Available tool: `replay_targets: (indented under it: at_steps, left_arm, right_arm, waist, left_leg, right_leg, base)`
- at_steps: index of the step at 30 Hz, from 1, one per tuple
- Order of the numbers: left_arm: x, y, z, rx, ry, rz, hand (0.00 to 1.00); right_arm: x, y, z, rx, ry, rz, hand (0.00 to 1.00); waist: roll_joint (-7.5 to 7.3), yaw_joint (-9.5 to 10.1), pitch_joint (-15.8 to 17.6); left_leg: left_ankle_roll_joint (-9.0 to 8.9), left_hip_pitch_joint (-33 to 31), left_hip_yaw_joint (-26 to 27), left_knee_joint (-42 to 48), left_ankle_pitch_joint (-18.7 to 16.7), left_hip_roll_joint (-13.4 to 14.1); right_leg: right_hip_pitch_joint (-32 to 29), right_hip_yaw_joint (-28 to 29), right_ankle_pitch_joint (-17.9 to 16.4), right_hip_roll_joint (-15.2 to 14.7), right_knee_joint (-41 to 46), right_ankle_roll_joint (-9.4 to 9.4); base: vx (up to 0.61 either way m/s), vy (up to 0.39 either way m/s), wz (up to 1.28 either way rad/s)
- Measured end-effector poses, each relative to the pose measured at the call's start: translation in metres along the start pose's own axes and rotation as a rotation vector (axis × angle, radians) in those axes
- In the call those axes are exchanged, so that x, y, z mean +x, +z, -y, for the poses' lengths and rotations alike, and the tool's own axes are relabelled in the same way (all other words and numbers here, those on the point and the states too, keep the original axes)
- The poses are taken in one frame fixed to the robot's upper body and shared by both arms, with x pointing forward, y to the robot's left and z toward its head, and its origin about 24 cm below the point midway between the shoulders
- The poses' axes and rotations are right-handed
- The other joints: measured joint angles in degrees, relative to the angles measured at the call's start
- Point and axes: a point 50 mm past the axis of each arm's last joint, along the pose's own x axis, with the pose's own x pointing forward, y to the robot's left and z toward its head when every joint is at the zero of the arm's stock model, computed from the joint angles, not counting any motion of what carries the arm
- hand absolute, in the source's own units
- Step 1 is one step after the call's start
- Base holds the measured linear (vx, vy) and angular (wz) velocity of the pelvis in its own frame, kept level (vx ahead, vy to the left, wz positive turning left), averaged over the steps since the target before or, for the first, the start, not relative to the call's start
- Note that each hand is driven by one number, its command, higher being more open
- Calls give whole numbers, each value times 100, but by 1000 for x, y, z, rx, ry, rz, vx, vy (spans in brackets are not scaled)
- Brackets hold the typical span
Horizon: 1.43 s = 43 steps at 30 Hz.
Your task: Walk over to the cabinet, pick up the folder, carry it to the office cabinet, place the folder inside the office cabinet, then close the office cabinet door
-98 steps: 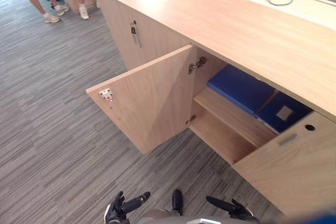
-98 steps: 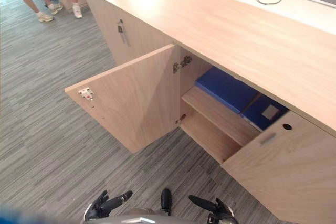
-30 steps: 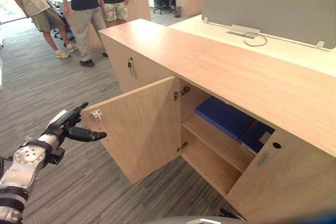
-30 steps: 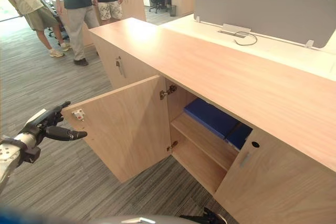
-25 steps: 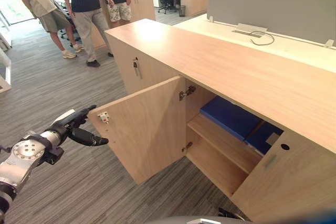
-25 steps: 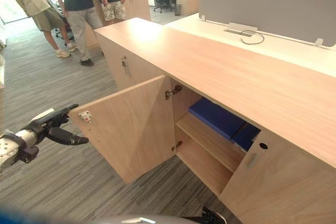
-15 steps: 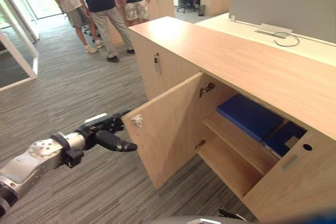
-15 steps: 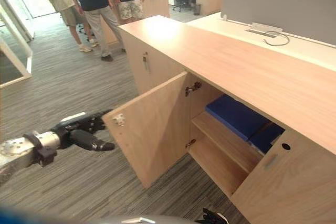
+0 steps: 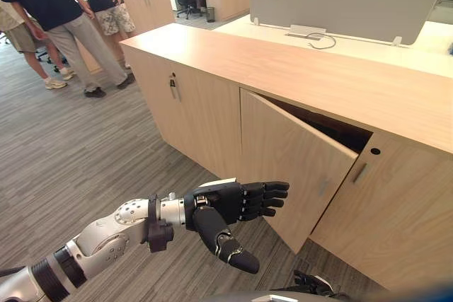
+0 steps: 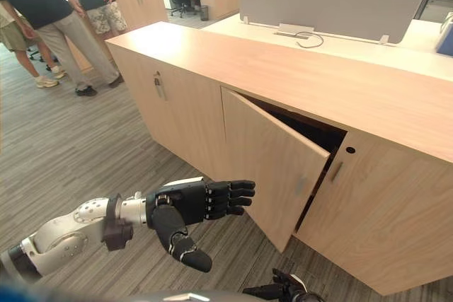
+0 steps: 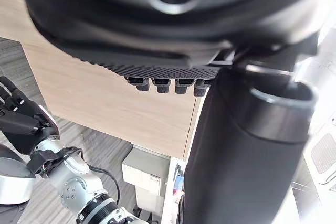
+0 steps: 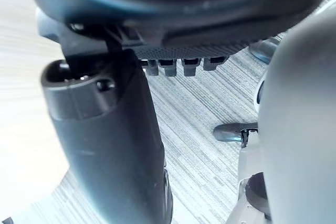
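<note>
The office cabinet (image 9: 297,79) is a long, light wood unit. Its middle door (image 9: 294,157) stands only slightly ajar, leaving a narrow dark gap (image 9: 322,124) along its top edge. That gap hides whatever lies on the shelf inside. My left hand (image 9: 230,206) is open, its straight fingers (image 9: 267,196) pointing at the door's face close to its lower outer edge, thumb hanging down. The same hand (image 10: 191,206) holds nothing. My right hand (image 9: 311,284) hangs low near the floor, fingers relaxed, and appears again as a right hand (image 11: 18,121) in the left wrist view.
Several people (image 9: 64,19) stand on the grey carpet at the far left. A closed door with a key (image 9: 172,86) lies left of the ajar one, and a closed door (image 9: 382,224) lies to its right. Behind the cabinet are a desk and a grey partition (image 9: 333,6).
The cabinet door has swung from wide open to nearly closed, covering the blue folders. My left hand followed it to the right. The camera has also shifted.
</note>
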Motion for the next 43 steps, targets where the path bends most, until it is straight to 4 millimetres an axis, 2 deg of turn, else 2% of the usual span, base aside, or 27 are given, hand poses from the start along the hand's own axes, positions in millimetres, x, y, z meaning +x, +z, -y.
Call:
replay_targets:
  at_steps: [5,7,8,10,11,12,13,14,15,16,17,18,19,20,21,22,23,24,25,26,27,28,31,33,36,40,43]
  left_arm:
    - [3,-13,2,-55,0,-5,100]
    - [3,-21,0,-86,20,1,100]
    - [2,-31,-1,-122,44,4,100]
    - [0,-54,-3,-169,113,-3,100]
    - [-2,-71,-4,-205,190,8,100]
    - [-4,-86,-6,-257,284,52,100]
    - [-3,-95,-9,-274,361,74,100]
    - [0,-106,-12,-311,444,97,100]
    - [2,-112,-13,-339,484,109,100]
    - [3,-126,-14,-401,595,153,100]
    - [2,-133,-14,-435,657,176,100]
    - [3,-144,-14,-510,792,239,100]
    - [4,-150,-15,-566,879,289,100]
    - [-3,-165,-16,-650,1029,320,100]
    - [-7,-173,-15,-686,1086,317,100]
    - [-12,-186,-11,-743,1158,292,100]
    - [-17,-203,-3,-815,1226,243,100]
    - [-20,-212,3,-851,1260,215,100]
    - [-25,-227,13,-916,1314,187,100]
    - [-28,-234,18,-968,1377,192,100]
    - [-32,-239,19,-986,1408,179,100]
    - [-36,-246,18,-1002,1455,118,100]
    - [-49,-259,27,-965,1515,-28,100]
    - [-54,-266,32,-947,1526,-110,100]
    - [-49,-268,34,-908,1506,-185,100]
    - [-48,-270,34,-890,1503,-216,100]
    - [-48,-266,26,-795,1462,-294,100]
  right_arm:
    - [0,-2,0,28,-17,-5,100]
    - [0,0,1,46,-23,5,100]
    - [0,3,1,48,-26,17,100]
    - [1,7,3,41,-31,29,100]
    - [1,10,4,24,-30,35,100]
    - [2,16,3,14,-27,48,100]
    - [3,17,2,11,-25,49,100]
    - [2,15,2,18,-26,44,100]
    - [2,13,2,23,-29,37,100]
    - [2,8,1,36,-35,12,100]
    - [2,5,1,42,-39,0,100]
    - [1,3,5,63,-57,-13,100]
    - [1,3,10,83,-75,-13,100]
    - [0,2,15,105,-110,-20,100]
    - [-1,4,18,103,-123,-17,100]
    - [-1,5,20,101,-136,-18,100]
    - [-2,5,27,97,-162,-26,100]
    - [-3,5,28,102,-172,-31,100]
    - [-2,5,27,118,-179,-34,100]
    - [-2,5,27,136,-186,-29,100]
    - [-2,5,26,143,-188,-27,100]
    - [1,8,15,174,-166,-18,100]
    - [5,7,-6,206,-126,-16,100]
    - [6,8,-15,218,-117,-9,100]
    - [6,9,-16,226,-123,3,100]
    - [6,10,-20,259,-122,10,100]
    - [6,10,-20,268,-133,11,100]
  waist:
    - [-6,18,6]
    - [-27,-32,101]
    - [-74,-65,214]
    - [-68,-130,276]
    - [-56,-129,305]
    - [-87,-130,407]
    - [-201,-136,514]
    - [-321,-142,589]
    - [-376,-131,585]
    - [-447,-104,607]
    - [-480,-85,597]
    - [-413,-14,638]
    - [-297,52,710]
    - [-129,147,848]
    - [-115,176,879]
    - [-48,222,948]
    - [66,301,985]
    - [80,350,1000]
    - [44,386,1011]
    - [67,388,985]
    - [49,389,993]
    - [-153,341,958]
    - [-414,354,783]
    - [-444,352,604]
    - [-365,318,547]
    - [-357,325,536]
    - [-382,297,539]
  left_leg:
    - [96,216,9,-229,168,26]
    - [136,300,80,-213,193,70]
    - [145,419,181,-206,189,106]
    - [140,523,369,-204,146,221]
    - [56,526,547,-204,86,345]
    - [6,581,701,-204,54,430]
    - [-27,649,780,-202,37,446]
    - [-51,700,802,-201,22,468]
    - [-87,707,816,-187,-6,488]
    - [-188,577,923,229,-311,609]
    - [-201,408,968,673,-546,737]
    - [-183,-14,1004,1875,-1100,1180]
    - [-142,-261,996,2661,-1411,1559]
    - [-84,-619,704,3790,-1527,1997]
    - [-48,-741,437,4147,-1504,2050]
    - [-111,-976,-30,4607,-1562,2039]
    - [-370,-1041,-699,4586,-1768,1802]
    - [-435,-1033,-1060,4425,-1861,1607]
    - [-530,-982,-1641,3900,-1898,1213]
    - [-663,-860,-2142,3043,-1582,978]
    - [-348,-826,-2148,2948,-1353,942]
    - [-339,-671,-1993,2604,-1236,802]
    - [-235,-339,-1662,1947,-1023,634]
    - [-197,-111,-1500,1453,-829,525]
    - [-166,256,-1374,886,-630,426]
    - [-209,665,-1194,538,-579,447]
    - [-217,811,-1039,384,-559,462]
  right_leg:
    - [36,60,80,48,136,12]
    - [105,132,84,123,61,16]
    - [170,224,88,143,39,22]
    - [72,341,-1,180,281,-100]
    - [-187,211,-80,212,644,-220]
    - [-300,-252,-200,194,922,-360]
    - [-257,-512,-253,188,950,-370]
    - [-156,-522,-260,251,811,-337]
    - [-119,-522,-255,289,721,-329]
    - [-41,-517,-267,355,589,-342]
    - [-30,-520,-269,370,554,-344]
    - [22,-520,-270,523,468,-347]
    - [97,-457,-273,719,416,-350]
    - [204,-266,-273,944,356,-362]
    - [252,-155,-277,994,372,-380]
    - [306,-6,-312,1048,414,-430]
    - [313,238,-348,1046,520,-469]
    - [301,380,-358,1008,555,-472]
    - [267,602,-357,916,592,-471]
    - [204,713,-355,918,598,-445]
    - [202,786,-354,911,551,-374]
    - [215,819,-303,768,411,-262]
    - [178,928,-232,515,287,-154]
    - [133,997,-192,416,197,-91]
    - [223,1038,-146,317,108,-26]
    - [363,1134,-143,322,82,-23]
    - [353,1244,-135,351,72,-13]
  base:
    - [47,-89,9]
    - [73,-111,-27]
    - [68,-97,-49]
    - [49,-94,-64]
    - [16,-105,-80]
    - [-4,-90,-83]
    - [-4,-100,-52]
    - [0,-65,-23]
    - [8,-79,-18]
    - [8,-74,-24]
    - [45,-137,-42]
    - [62,-124,-45]
    - [124,-163,-67]
    - [111,-114,-64]
    - [121,-102,-71]
    - [126,-16,-75]
    - [126,37,-88]
    - [146,146,-108]
    - [106,197,-103]
    - [87,203,-87]
    - [77,139,-52]
    - [74,84,-24]
    - [145,80,-36]
    - [124,9,-35]
    - [110,13,-21]
    - [49,11,-26]
    - [20,-4,-25]
